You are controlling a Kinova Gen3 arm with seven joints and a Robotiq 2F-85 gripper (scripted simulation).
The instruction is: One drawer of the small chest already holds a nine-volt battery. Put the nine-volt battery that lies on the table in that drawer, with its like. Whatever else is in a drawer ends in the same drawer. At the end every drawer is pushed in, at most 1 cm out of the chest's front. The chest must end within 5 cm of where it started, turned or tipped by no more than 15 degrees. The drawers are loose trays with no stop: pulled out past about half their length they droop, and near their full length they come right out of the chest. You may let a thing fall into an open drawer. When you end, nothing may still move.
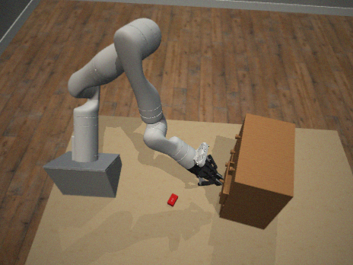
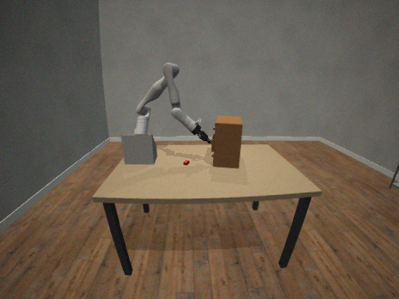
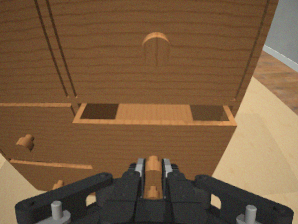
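The red nine-volt battery (image 1: 173,199) (image 2: 186,162) lies on the table between the robot's base and the chest. The brown chest (image 1: 266,156) (image 2: 228,143) (image 3: 110,60) stands upright. My gripper (image 1: 221,181) (image 2: 210,142) (image 3: 153,168) is shut on the knob of a drawer at one side of the chest. That drawer (image 3: 155,140) stands a little way out, level, with a strip of its inside showing above its front. No battery shows in that strip; the rest of the inside is hidden under the chest's upper part.
A larger front with a round knob (image 3: 156,47) is just above the open drawer. Smaller drawers with knobs (image 3: 25,142) are beside it in the wrist view and look closed. The robot's grey base block (image 1: 85,177) (image 2: 139,149) stands at the table's other side.
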